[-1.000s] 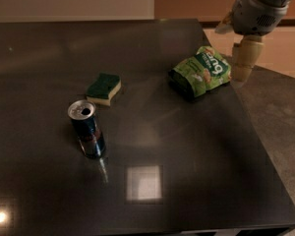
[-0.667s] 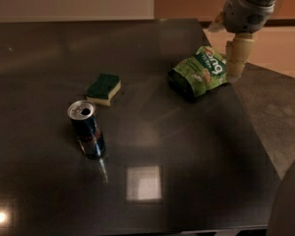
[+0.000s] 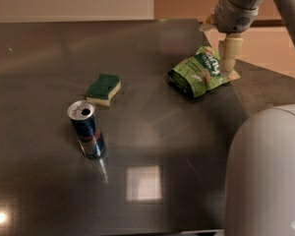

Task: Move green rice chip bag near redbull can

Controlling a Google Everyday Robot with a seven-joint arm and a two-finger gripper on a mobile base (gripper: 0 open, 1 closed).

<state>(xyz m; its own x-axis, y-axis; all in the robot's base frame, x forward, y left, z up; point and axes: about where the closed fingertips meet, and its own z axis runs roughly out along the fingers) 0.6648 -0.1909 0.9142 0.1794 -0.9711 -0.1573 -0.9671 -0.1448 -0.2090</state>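
Gripper: the gripper is hanging over the far right side of the bench, directly above the right end of the bag, with its pale lower tip reaching down toward that end.
Grip state: the gripper is standing open, but I cannot tell whether it is actually touching the bag.
Green rice chip bag: the green rice chip bag is lying crinkled on the bench near its far right edge, its dark end pointing left and its lettered end lying under the gripper.
Redbull can: the redbull can is standing upright on the left front part of the bench, silver top showing, well apart from the bag.
Sponge: a green-topped yellow sponge is lying just behind the can, touching neither can nor bag.
Robot body: a white rounded shell is filling the lower right corner and covering the bench there.
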